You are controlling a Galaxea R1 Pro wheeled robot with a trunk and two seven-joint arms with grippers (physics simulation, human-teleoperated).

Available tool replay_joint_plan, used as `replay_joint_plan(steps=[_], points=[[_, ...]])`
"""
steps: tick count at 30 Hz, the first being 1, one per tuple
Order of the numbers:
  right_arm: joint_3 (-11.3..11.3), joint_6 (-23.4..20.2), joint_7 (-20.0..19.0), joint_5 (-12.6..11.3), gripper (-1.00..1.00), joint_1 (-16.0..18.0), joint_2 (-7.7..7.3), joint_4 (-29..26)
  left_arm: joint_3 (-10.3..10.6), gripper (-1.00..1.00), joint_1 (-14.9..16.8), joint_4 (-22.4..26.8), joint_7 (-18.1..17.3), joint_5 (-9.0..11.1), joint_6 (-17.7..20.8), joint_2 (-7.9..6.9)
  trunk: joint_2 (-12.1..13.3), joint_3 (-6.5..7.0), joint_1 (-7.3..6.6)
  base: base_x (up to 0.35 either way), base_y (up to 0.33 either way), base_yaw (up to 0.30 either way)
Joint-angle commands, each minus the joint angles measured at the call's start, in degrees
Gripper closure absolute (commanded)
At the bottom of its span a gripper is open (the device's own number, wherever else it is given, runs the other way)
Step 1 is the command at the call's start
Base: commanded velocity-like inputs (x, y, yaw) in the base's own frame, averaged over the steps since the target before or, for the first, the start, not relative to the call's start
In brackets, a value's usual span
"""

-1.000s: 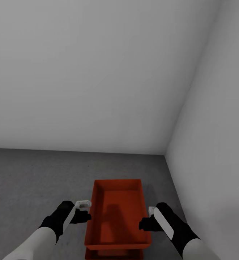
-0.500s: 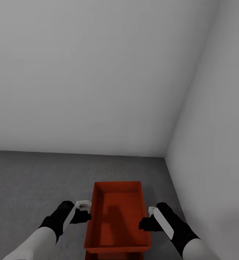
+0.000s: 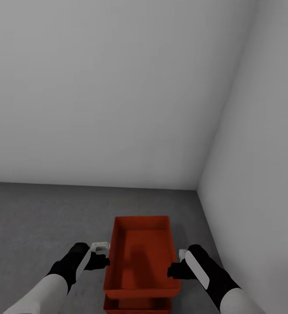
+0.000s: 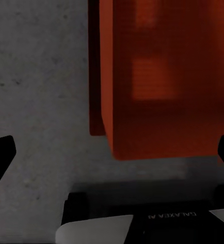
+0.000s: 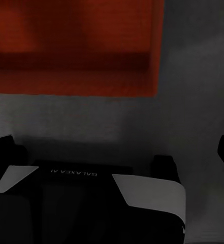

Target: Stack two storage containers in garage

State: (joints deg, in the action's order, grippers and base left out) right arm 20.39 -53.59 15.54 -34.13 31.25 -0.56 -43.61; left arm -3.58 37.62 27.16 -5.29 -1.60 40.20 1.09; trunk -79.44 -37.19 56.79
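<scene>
Head view shows two red-orange storage containers stacked at the bottom centre: the upper container (image 3: 141, 257) sits on the lower container (image 3: 137, 304), whose rim peeks out beneath it, on the dark grey floor (image 3: 39, 218) of the garage. The left gripper (image 3: 101, 257) hangs just beside the upper bin's left wall and the right gripper (image 3: 175, 266) just beside its right wall. Both wrist views show the fingers spread wide with nothing between them, the bins apart from them. Beyond, pale walls (image 3: 117, 96) meet in a corner to the right.
</scene>
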Motion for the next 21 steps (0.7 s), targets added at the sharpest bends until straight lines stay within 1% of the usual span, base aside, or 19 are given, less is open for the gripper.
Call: replay_joint_plan(steps=[1, 21], points=[[0.25, -0.11, 0.54, -0.59, -1.00, 0.04, -0.06, -0.07, -0.38, -1.00, 0.01, 0.09, -0.25, -0.21, 0.31, 0.06, -0.03, 0.04, -0.03, -0.323, 0.000, 0.000], [0.27, -0.11, 0.54, -0.59, -1.00, 0.04, -0.05, -0.07, -0.36, -1.00, 0.04, 0.07, -0.25, -0.25, 0.31, 0.06, -0.03, 1.77, -0.03, -0.337, 0.000, 0.000]])
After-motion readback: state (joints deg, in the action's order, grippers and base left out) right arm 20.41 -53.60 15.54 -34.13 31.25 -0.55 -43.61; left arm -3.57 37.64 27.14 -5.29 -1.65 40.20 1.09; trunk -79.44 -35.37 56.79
